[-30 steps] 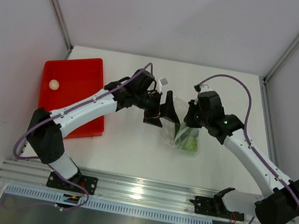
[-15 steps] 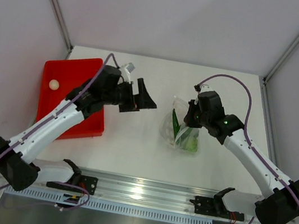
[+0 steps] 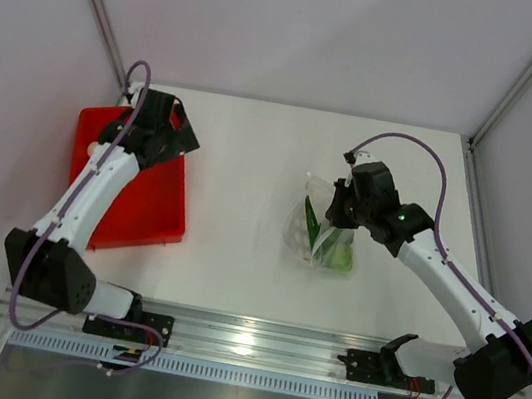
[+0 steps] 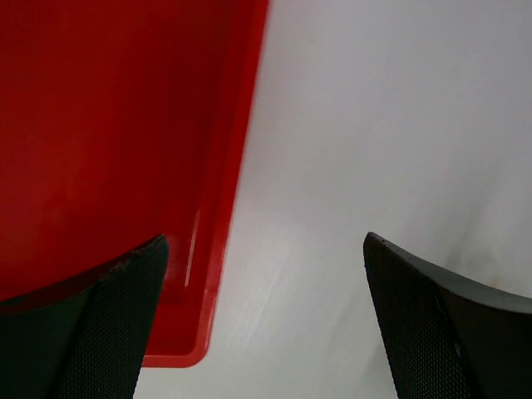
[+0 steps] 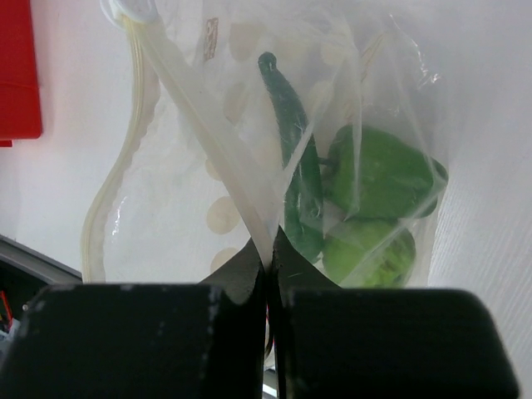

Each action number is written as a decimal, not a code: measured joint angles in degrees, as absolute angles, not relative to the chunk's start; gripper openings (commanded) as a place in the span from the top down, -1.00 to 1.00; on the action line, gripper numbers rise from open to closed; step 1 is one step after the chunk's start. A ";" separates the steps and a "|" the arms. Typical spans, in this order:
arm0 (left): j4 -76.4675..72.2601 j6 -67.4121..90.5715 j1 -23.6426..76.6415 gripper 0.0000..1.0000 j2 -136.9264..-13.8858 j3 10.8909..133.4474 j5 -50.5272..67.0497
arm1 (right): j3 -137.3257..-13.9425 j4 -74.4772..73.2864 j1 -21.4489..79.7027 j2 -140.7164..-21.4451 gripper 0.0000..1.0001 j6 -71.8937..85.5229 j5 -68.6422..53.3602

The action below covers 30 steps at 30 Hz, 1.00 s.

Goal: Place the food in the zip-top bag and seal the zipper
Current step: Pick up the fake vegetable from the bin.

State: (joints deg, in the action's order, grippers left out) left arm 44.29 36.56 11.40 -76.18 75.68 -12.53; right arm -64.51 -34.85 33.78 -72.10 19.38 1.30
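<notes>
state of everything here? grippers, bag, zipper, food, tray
left gripper, open, empty, over the tray edge
right gripper, shut on the bag at its mouth
bag, pinched by the right gripper, mouth gaping
zipper, unsealed, strips apart
food, green pieces inside the bag
tray, lying flat

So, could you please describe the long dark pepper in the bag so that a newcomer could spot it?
On the white table, right of centre, the right gripper pinches a clear zip-top bag. Inside, the pepper is the long, thin, dark green piece beside two rounder, lighter green pieces.
</notes>
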 measured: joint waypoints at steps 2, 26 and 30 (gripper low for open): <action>46.11 37.60 7.79 -0.99 -80.05 76.60 -15.33 | -64.79 -35.20 33.78 -72.40 1.00 19.33 0.36; 49.17 31.66 -6.02 -0.99 -112.40 94.63 -43.90 | -71.81 -41.08 33.82 -77.25 1.00 16.40 -4.84; 45.32 25.02 -7.29 -0.99 -114.13 96.62 -45.30 | -72.40 -41.71 34.37 -77.91 1.00 16.40 -5.50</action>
State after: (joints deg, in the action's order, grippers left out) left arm 45.32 25.02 -7.29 -114.13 96.62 -45.30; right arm -72.40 -41.71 34.37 -77.91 16.40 -5.50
